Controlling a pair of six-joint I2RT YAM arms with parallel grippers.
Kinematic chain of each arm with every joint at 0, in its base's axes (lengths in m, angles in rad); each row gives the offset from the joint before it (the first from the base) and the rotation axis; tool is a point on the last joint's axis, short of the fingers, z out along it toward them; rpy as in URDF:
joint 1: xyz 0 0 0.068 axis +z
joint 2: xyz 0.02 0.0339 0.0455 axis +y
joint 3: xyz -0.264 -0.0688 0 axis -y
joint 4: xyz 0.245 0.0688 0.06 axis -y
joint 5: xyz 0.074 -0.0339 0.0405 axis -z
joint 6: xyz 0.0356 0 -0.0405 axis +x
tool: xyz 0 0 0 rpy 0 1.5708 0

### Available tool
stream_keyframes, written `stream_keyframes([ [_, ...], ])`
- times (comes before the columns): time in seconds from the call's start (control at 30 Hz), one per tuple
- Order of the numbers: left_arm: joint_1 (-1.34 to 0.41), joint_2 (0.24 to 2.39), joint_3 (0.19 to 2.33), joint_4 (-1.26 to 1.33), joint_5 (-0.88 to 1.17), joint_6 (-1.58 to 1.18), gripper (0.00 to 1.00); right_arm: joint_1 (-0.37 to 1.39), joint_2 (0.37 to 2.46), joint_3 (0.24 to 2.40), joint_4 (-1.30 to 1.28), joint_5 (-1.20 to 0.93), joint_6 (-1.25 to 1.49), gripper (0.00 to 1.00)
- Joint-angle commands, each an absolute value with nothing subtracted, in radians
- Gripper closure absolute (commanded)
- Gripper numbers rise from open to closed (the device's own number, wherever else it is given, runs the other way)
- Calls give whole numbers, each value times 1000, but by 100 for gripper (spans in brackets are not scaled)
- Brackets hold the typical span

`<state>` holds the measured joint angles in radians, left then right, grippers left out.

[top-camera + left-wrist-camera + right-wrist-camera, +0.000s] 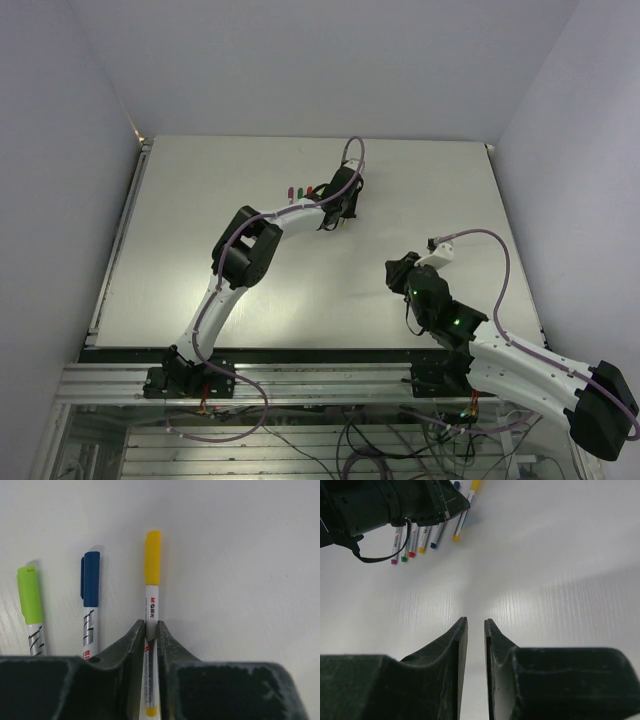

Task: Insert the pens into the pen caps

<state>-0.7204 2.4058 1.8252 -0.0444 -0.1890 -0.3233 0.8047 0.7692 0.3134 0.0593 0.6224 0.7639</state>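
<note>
My left gripper (151,625) is shut on a whitish pen (151,605) that wears a yellow cap (152,557) and lies on the table; its yellow end shows between the fingers. Left of it lie pens with a dark blue cap (91,577) and a lime green cap (30,595). In the top view the left gripper (340,212) is at the far middle, next to the pen row (300,190). My right gripper (475,621) hovers narrowly open and empty over bare table, at mid-right (397,270). Its view shows the pen row (415,542) far ahead.
The white table (200,280) has walls on the left, right and back. A metal rail (300,380) runs along its near edge by the arm bases. A purple cable (480,240) loops above the right arm.
</note>
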Motion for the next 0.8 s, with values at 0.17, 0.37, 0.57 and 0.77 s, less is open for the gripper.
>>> stream_keyframes([
  [0.17, -714, 2361, 1802, -24, -172, -349, 60, 805, 762, 294, 92, 626, 769, 80],
  [0.37, -715, 2304, 1774, -9, -183, -332, 58, 807, 757, 305, 87, 641, 752, 80],
  [0.57, -714, 2183, 1703, 34, -155, -308, 57, 806, 747, 343, 49, 699, 728, 80],
  [0.77, -715, 2025, 1563, 86, -161, -279, 57, 802, 714, 354, 29, 802, 693, 64],
])
